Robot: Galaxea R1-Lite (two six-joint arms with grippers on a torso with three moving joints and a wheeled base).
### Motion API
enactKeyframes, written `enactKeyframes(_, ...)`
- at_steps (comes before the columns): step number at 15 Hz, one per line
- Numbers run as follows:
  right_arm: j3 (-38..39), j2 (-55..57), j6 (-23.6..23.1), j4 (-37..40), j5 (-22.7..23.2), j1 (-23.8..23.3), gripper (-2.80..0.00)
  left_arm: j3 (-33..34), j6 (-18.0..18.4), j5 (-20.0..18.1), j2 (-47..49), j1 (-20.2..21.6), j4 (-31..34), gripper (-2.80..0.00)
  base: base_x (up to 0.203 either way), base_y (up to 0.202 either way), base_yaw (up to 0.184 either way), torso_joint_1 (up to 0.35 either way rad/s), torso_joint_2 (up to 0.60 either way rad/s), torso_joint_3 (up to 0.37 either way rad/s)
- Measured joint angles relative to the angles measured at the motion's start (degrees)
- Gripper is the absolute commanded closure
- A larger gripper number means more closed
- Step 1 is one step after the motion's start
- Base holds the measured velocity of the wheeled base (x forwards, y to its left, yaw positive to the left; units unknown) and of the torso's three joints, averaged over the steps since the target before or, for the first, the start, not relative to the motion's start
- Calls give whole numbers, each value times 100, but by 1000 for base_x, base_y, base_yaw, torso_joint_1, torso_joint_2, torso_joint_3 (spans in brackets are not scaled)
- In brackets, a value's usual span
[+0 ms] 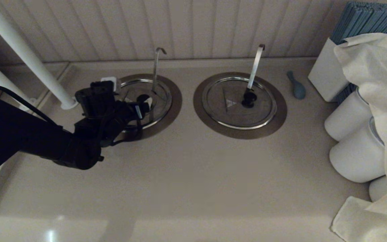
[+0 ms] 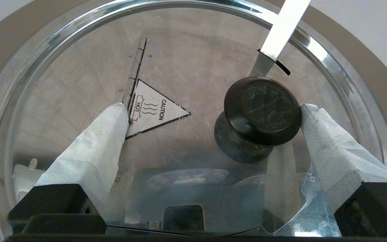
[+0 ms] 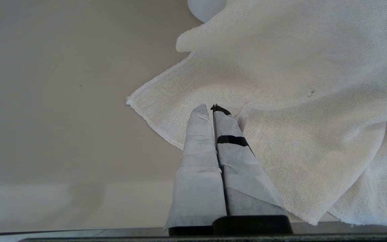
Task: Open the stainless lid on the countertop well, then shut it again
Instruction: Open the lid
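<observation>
We see two wells sunk in the worktop [image 1: 193,188]: the countertop well [image 1: 175,101] at ten o'clock, its twin well [image 1: 240,105] at one o'clock to its right. The stainless lid [image 1: 161,97] lies in the first, the left pincer [image 1: 144,106] over it. Jars [image 1: 354,154] and a cloth [image 1: 378,94] sit at three o'clock.

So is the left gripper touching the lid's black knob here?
Touching: in the left wrist view one finger of the open left gripper rests against the knob; the other stands clear.

Left pincer [image 2: 213,111] agape; right pincer [image 3: 212,109] closed
</observation>
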Motion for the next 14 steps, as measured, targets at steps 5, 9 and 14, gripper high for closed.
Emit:
enactKeyframes(5, 0, 0, -1, 0, -4, 0, 0, -32, -13, 68, -36, 13, -456, -280, 0, 0, 0, 0, 0, 0)
enactKeyframes(9, 0, 0, -2, 0, 2, 0, 0, -37, -9, 82, 0, 36, -797, -280, 0, 0, 0, 0, 0, 0)
enactKeyframes(14, 5, 0, -1, 2, -2, 0, 0, -55, -15, 57, -30, 145, -809, -280, 0, 0, 0, 0, 0, 0)
